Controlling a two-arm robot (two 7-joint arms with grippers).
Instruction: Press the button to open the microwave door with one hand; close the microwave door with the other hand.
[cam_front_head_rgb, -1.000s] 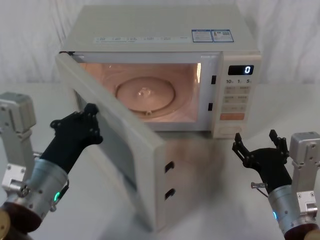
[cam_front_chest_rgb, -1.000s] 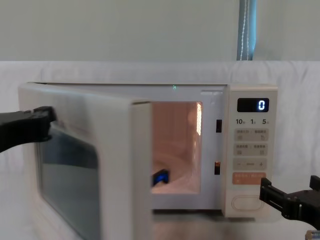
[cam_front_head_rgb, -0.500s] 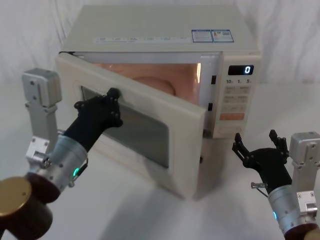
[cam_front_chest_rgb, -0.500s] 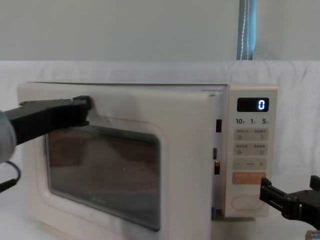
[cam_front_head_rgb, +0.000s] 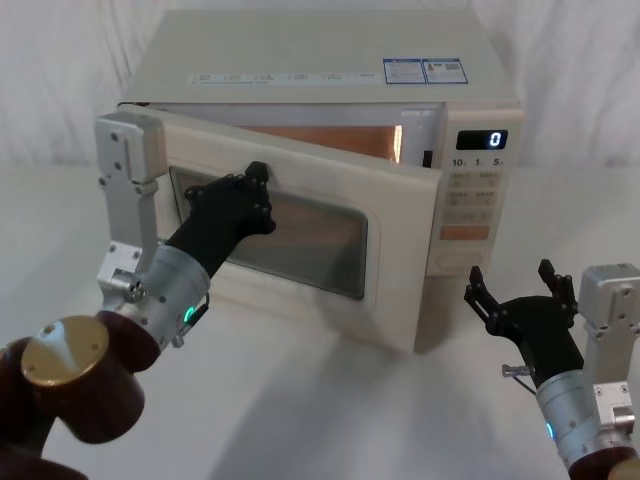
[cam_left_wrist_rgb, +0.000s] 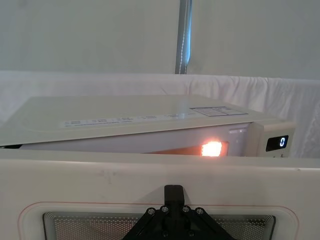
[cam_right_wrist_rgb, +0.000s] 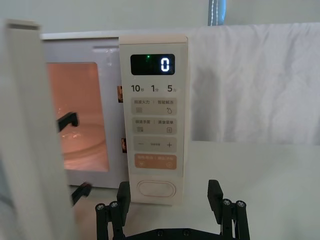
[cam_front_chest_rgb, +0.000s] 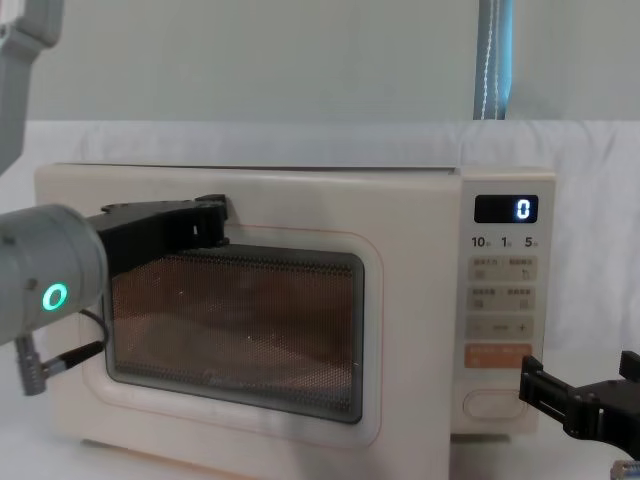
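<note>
The microwave (cam_front_head_rgb: 330, 70) is sitting on the white desk (cam_front_head_rgb: 300, 420), toward its back, with the lamp glowing orange inside. The microwave door (cam_front_head_rgb: 300, 235) is hanging partly ajar: its hinged side is at the robot's left, and its free edge is standing well out from the oven front, leaving a wide gap beside the control panel (cam_front_head_rgb: 475, 195). In the right wrist view the door edge (cam_right_wrist_rgb: 30, 125) is showing in front of the lit cavity.

The left gripper (cam_front_head_rgb: 255, 190) is pressing against the outer face of the door, at the upper edge of the dark window, with the left arm reaching in from the lower left. In the chest view that gripper (cam_front_chest_rgb: 212, 222) is touching the door (cam_front_chest_rgb: 230, 330) near the middle of the window's top edge. Whether its fingers are spread or together, I cannot tell.

The right gripper (cam_front_head_rgb: 515, 290) is hovering over the desk in front of the panel, its fingers spread apart and gripping nothing. The button (cam_right_wrist_rgb: 156, 189) is lying at the bottom of the panel, just ahead of that gripper (cam_right_wrist_rgb: 170, 200) and apart from it.
</note>
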